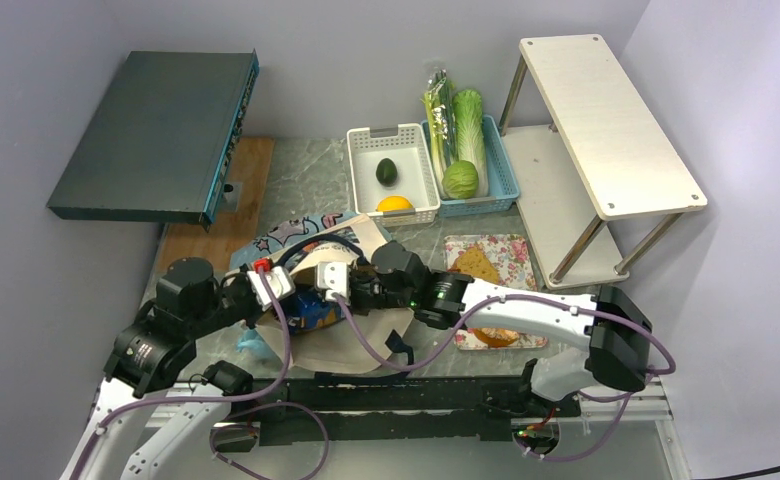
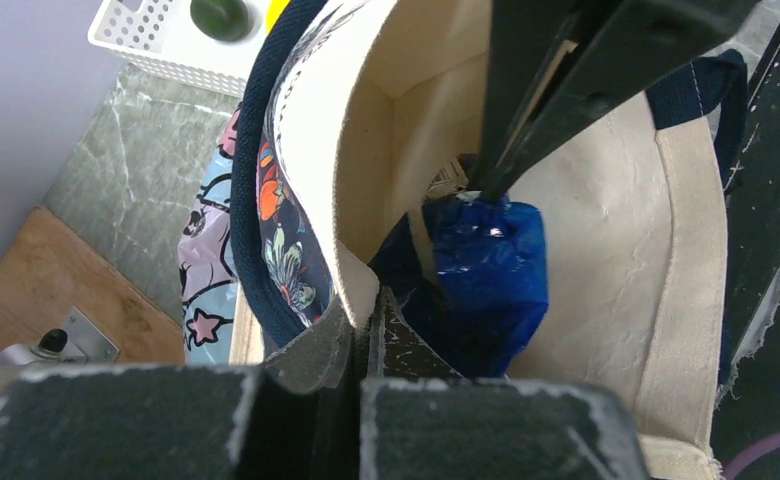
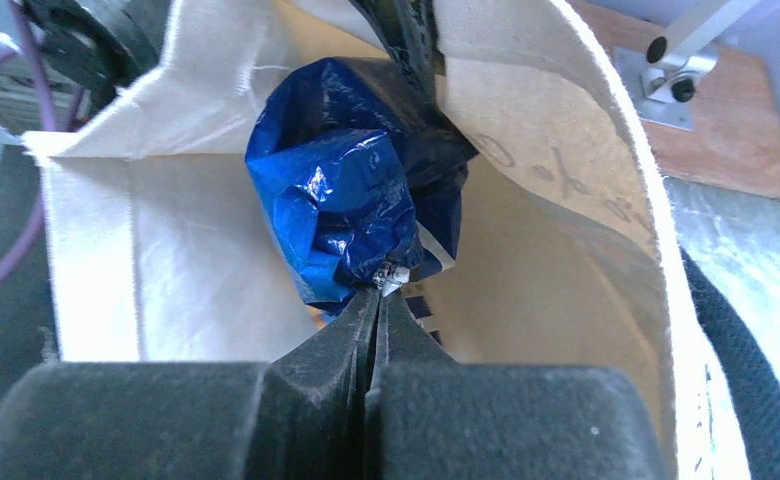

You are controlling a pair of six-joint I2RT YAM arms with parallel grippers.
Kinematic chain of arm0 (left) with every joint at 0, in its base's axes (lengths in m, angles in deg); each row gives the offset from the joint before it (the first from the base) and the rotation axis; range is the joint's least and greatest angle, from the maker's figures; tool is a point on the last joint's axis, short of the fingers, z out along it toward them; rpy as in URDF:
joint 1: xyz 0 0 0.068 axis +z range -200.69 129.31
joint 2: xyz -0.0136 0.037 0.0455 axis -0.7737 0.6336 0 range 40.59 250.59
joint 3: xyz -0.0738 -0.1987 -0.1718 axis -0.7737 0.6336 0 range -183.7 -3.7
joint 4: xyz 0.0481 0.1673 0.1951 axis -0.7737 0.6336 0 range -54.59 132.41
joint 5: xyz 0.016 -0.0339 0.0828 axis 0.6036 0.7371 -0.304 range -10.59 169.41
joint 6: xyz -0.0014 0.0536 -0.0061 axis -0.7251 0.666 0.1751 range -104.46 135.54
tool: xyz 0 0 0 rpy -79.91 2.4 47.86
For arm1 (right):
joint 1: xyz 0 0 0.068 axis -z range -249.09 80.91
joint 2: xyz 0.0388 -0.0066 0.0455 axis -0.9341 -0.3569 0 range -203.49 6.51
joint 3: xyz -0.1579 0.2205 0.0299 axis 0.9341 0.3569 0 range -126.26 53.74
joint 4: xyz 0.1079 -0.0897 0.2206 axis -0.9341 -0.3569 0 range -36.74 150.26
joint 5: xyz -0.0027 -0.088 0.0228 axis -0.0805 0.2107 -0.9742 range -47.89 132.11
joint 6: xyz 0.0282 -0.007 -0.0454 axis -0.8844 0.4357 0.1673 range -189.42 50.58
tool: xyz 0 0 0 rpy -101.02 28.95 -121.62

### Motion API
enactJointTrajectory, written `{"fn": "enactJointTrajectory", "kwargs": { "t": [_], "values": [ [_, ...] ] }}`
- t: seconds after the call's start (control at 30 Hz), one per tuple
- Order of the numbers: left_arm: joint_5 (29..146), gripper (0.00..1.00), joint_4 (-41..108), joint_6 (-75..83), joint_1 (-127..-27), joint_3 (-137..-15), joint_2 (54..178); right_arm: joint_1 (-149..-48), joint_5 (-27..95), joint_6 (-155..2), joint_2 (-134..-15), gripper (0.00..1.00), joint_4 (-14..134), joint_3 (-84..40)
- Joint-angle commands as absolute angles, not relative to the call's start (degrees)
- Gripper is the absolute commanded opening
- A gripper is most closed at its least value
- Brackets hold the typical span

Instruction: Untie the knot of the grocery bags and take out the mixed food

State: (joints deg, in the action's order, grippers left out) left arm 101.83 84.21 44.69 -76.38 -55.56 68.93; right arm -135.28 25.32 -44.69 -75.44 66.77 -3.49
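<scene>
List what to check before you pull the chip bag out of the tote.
1. Right gripper shut on the chip bag: ok.
2. Grip firm enough to lift: cannot tell; it pinches only a crinkled edge.
3. Left gripper clamped on the tote rim: ok.
4. Tote mouth open around the chip bag: ok; the walls stand apart on both sides.
5. Strap off the way out: ok; it lies outside the rim.
6. Nothing else left in the tote: cannot tell; the chip bag hides the bottom.
</scene>
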Motion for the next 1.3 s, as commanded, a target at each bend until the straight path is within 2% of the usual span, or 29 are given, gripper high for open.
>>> {"fn": "enactJointTrajectory", "kwargs": {
  "t": [0.0,0.4,0.5,0.7,0.8,0.87,0.93,1.03,1.07,1.27],
  "values": [
    [100.13,0.0,80.69,41.7,-76.46,-57.82,71.58,-135.48,20.76,-50.58,-70.19,0.0,66.63,-7.48],
    [126.19,0.0,82.92,35.08,-74.7,-73.39,81.9,-133.7,24.98,-54.84,-61.15,0.0,57.29,-10.29],
    [122.06,0.0,85.45,36.11,-73.9,-73.94,84.4,-133.52,25.83,-54.62,-60.29,0.0,56.41,-10.29],
    [102.54,0.02,85.85,39.25,-70.49,-68.24,89.54,-132.16,26.16,-55.15,-59.5,0.0,54.51,-12.1],
    [105.97,0.18,86.81,39.59,-67.15,-69.42,91.94,-130.71,26.05,-56.12,-58.95,0.0,53.58,-12.05],
    [109.55,0.4,87.31,39.81,-66.23,-70.34,92.77,-129.67,25.95,-56.56,-58.51,0.0,53.21,-12.18],
    [111.29,0.67,88.13,40.26,-66.16,-71.8,93.46,-128.69,25.86,-56.59,-58.26,0.0,52.77,-12.99],
    [115.66,0.93,90.4,40.96,-65.75,-76.2,94.67,-127.56,25.93,-56.21,-58.12,0.0,52.61,-14.62],
    [117.41,0.99,91.01,41.18,-65.72,-77.99,95.16,-127.22,25.86,-56.01,-58.13,0.0,52.74,-15.06],
    [122.29,0.99,92.54,41.72,-65.71,-86.75,98.06,-125.07,25.96,-54.51,-59.46,0.0,54.34,-16.95]
  ]
}}
